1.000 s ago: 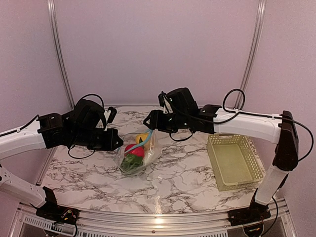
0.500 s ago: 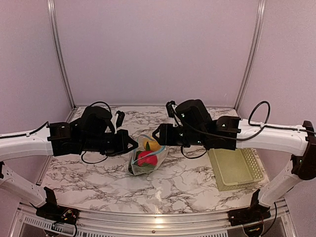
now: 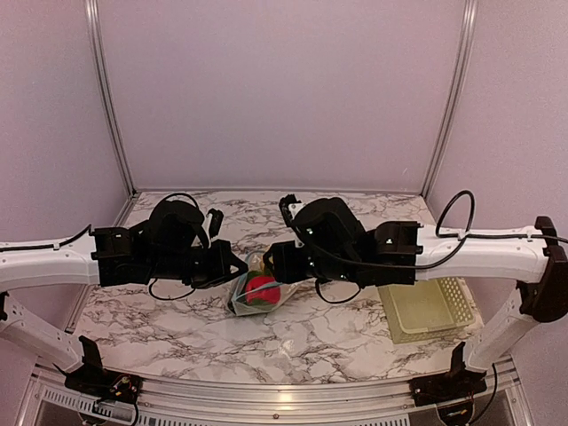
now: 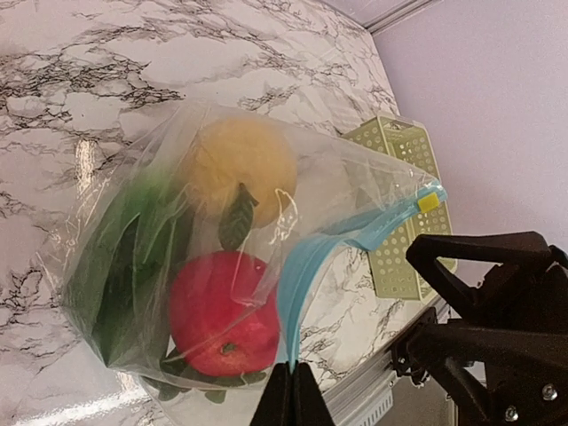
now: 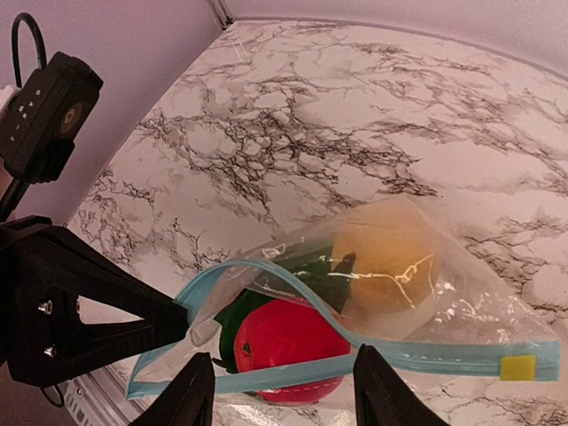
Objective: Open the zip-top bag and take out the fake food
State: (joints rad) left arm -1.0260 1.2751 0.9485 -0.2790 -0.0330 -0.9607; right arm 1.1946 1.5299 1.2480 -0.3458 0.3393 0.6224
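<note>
Fingers (image 4: 275, 401) of the left gripper (image 4: 287, 373) are pressed together, pinching the light blue zipper strip (image 4: 306, 266) of the zip-top bag (image 4: 342, 177) at one end. The right gripper (image 5: 280, 355) has its fingers (image 5: 191, 395) spread well apart on either side of the bag's top edge, closing on nothing.

Between them, the two sides of the strip part into a loop at the left gripper's end. They run together again toward the small yellow slider (image 5: 517, 366) at the far end.

Inside the clear pouch, a red ball-like fruit (image 4: 222, 311) lies just behind the strip. A yellow-orange round fruit (image 4: 240, 164) sits deeper in the bag, and a green leafy vegetable (image 4: 120, 266) lies along the side beside both.

In the top view the bag hangs between the two wrists over the middle of the marbled table (image 3: 337, 333). Whether its bottom touches the surface cannot be told.

The pale yellow-green lattice basket (image 3: 426, 306) stands on the table to the right, apart from the bag and partly hidden under the right arm.
</note>
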